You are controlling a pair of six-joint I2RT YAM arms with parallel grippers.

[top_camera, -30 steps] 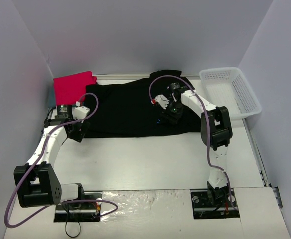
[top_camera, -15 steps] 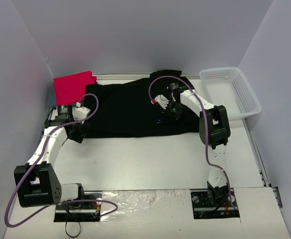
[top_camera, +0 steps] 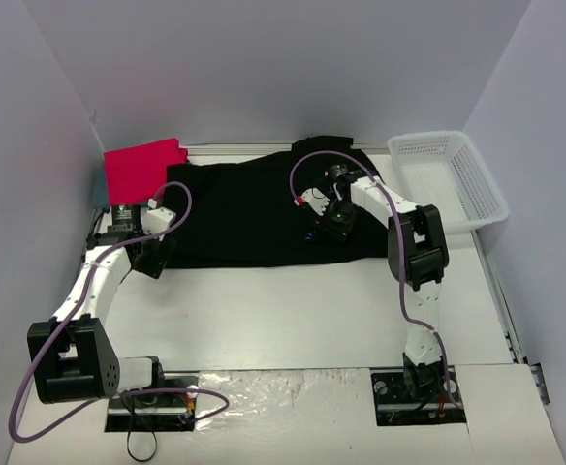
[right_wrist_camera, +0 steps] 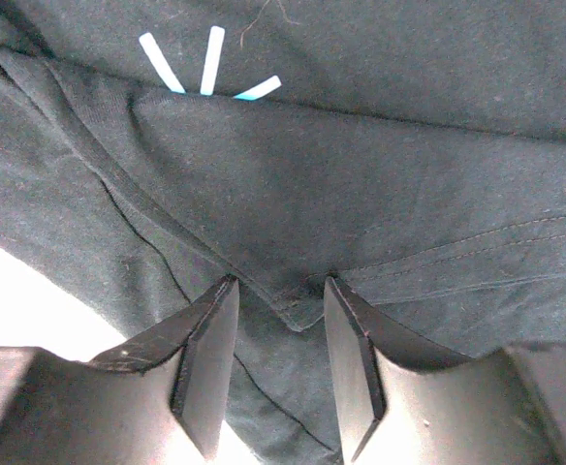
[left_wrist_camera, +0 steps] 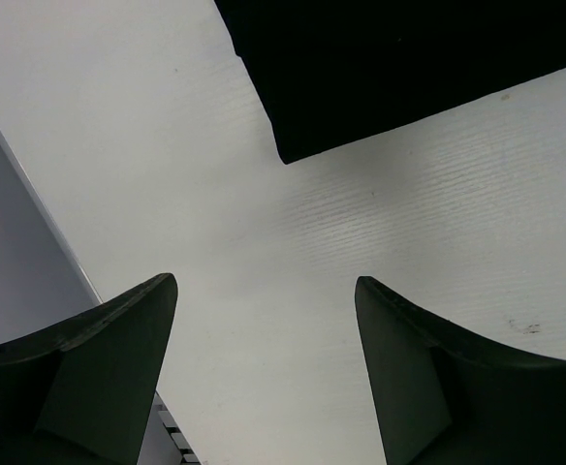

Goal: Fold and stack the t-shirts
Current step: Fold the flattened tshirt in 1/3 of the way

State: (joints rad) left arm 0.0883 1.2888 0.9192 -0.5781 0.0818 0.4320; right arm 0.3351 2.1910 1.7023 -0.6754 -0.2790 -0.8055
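Observation:
The large black t-shirt [top_camera: 244, 213] lies spread across the back of the table. My right gripper [top_camera: 330, 225] is pressed down on its right part. In the right wrist view the right gripper [right_wrist_camera: 279, 283] is open, its fingers touching the black cloth [right_wrist_camera: 380, 174], with a stitched hem corner lying loose between them. The red-pink t-shirt [top_camera: 142, 167] lies folded at the back left, with a sliver of teal-blue cloth [top_camera: 99, 192] under it. My left gripper [top_camera: 152, 257] hangs open over bare table [left_wrist_camera: 264, 320], just short of the black shirt's near-left corner [left_wrist_camera: 361, 87].
A white mesh basket [top_camera: 481, 184] stands at the back right beside the black shirt. Grey walls close in on the left, back and right. The table's left edge [left_wrist_camera: 41, 213] runs close to my left gripper.
My right gripper has shifted slightly over the black shirt's right part. The left arm has not moved, and the shirts lie as before.

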